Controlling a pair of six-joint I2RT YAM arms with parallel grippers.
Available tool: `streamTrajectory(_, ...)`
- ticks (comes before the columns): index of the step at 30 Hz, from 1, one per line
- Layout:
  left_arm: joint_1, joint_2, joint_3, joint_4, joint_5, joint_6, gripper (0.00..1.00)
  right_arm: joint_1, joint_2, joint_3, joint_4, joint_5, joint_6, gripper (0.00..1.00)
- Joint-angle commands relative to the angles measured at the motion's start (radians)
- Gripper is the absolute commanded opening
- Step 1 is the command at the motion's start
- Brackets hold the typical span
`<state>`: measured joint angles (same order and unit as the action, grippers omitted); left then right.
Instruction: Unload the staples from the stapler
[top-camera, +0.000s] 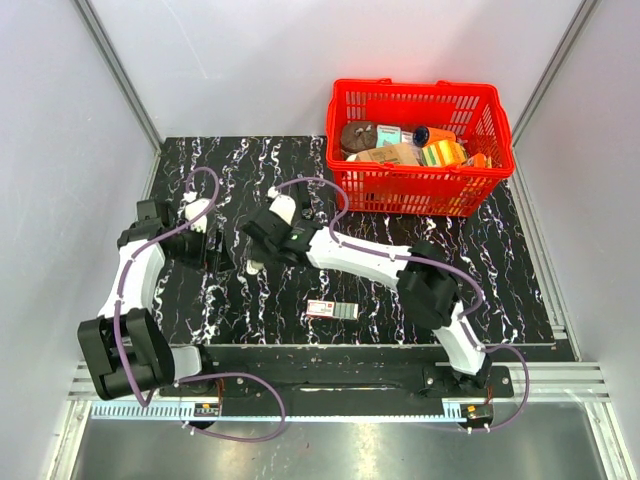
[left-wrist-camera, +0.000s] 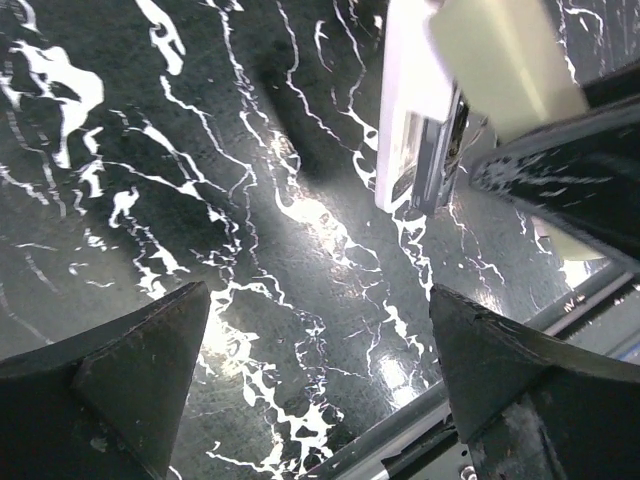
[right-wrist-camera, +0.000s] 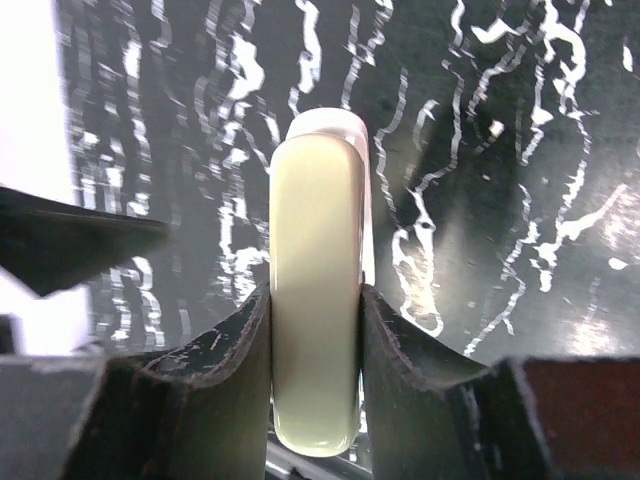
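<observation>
Cream stapler (right-wrist-camera: 315, 250) pinched in right hand (right-wrist-camera: 315, 305), left hand (left-wrist-camera: 318, 315) wide open, empty, red basket (top-camera: 420, 190) behind, box (top-camera: 332, 309) nearby

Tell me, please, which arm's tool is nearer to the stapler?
Right. The right tool is shut on the stapler, gripping it from both sides. The left tool stands open close beside the stapler, with nothing in it and not touching it.

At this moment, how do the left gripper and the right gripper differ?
The left gripper stands wide open; the right gripper is closed on the cream stapler. The left gripper holds nothing, with only the marbled table showing between its fingers; the right gripper's fingers press both sides of the stapler. Both have black fingers and sit near each other above the table.
</observation>
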<state>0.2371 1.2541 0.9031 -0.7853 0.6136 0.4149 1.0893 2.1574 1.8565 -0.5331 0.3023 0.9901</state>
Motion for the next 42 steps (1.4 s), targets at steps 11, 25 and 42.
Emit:
streamTrajectory(11,-0.004,0.117,0.069,-0.160,0.242,0.336,0.68,-0.060,-0.168,-0.143,0.286,-0.143,0.146,0.00)
streamTrajectory(25,-0.004,0.117,0.048,-0.186,0.282,0.557,0.79,-0.089,-0.209,-0.246,0.424,-0.299,0.251,0.00)
streamTrajectory(42,-0.004,0.148,0.054,-0.220,0.288,0.664,0.43,-0.095,-0.211,-0.284,0.522,-0.413,0.308,0.00)
